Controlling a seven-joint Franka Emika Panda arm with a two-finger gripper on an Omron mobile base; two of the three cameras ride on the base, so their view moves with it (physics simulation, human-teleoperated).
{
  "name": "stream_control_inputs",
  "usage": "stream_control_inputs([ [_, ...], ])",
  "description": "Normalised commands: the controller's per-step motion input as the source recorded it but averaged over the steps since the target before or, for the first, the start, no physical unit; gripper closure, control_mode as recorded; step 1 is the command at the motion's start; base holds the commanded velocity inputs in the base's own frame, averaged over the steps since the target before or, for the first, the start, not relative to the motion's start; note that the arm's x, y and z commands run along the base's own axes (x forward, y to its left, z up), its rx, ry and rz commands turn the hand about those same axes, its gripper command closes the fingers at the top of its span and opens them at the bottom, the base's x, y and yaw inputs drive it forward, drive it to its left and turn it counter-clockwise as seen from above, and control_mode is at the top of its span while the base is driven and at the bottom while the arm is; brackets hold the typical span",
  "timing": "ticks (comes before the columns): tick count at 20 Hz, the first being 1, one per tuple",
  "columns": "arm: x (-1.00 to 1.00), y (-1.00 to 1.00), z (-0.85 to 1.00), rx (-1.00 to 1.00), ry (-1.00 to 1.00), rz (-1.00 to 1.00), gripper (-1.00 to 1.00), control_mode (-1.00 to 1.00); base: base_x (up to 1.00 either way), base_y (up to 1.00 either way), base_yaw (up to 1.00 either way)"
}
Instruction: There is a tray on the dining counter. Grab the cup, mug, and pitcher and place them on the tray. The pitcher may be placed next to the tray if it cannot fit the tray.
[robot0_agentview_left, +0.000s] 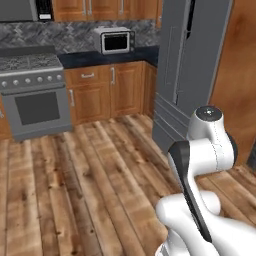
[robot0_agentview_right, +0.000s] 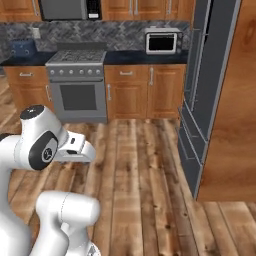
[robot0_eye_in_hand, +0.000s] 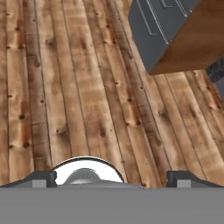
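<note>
Wooden floor (robot0_eye_in_hand: 87, 87) lay under the pincer (robot0_eye_in_hand: 112, 178), whose two tips stood wide apart and held nothing, and since no cup, mug, pitcher or tray was in sight, I think the base should drive on to find the dining counter first.

- The plank floor (robot0_agentview_left: 75, 185) lies open across the middle of the kitchen, with nothing standing on it between the robot and the cabinets.
- The tall grey fridge (robot0_agentview_left: 192, 65) stands to the right and juts out from the wall line, narrowing the passage on that side.
- A wooden side panel (robot0_agentview_right: 230, 110) flanks the fridge and leaves the floor in front of it open to the right.
- The stove (robot0_agentview_right: 77, 87) and the lower cabinets (robot0_agentview_left: 107, 90) close off the far edge of the floor.
- In the hand view, the gripper (robot0_eye_in_hand: 111, 178) hangs with its jaws wide apart above bare planks, the fridge's lower corner near its upper right.
</note>
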Motion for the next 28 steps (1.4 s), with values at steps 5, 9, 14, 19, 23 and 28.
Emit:
stream_control_inputs([
  [5,0.0,0.0,0.0,0.0,0.0,0.0,-1.0,1.0,1.0,0.37,-0.11],
  [9,0.0,0.0,0.0,0.0,0.0,0.0,-1.0,1.0,1.0,0.41,-0.12],
  [14,0.0,0.0,0.0,0.0,0.0,0.0,-1.0,1.0,0.99,0.48,-0.16],
  [19,0.0,0.0,0.0,0.0,0.0,0.0,-1.0,1.0,0.87,0.58,-0.26],
  [23,0.0,0.0,0.0,0.0,0.0,0.0,-1.0,1.0,0.72,0.58,-0.35],
  [28,0.0,0.0,0.0,0.0,0.0,0.0,-1.0,1.0,0.58,0.5,-0.44],
])
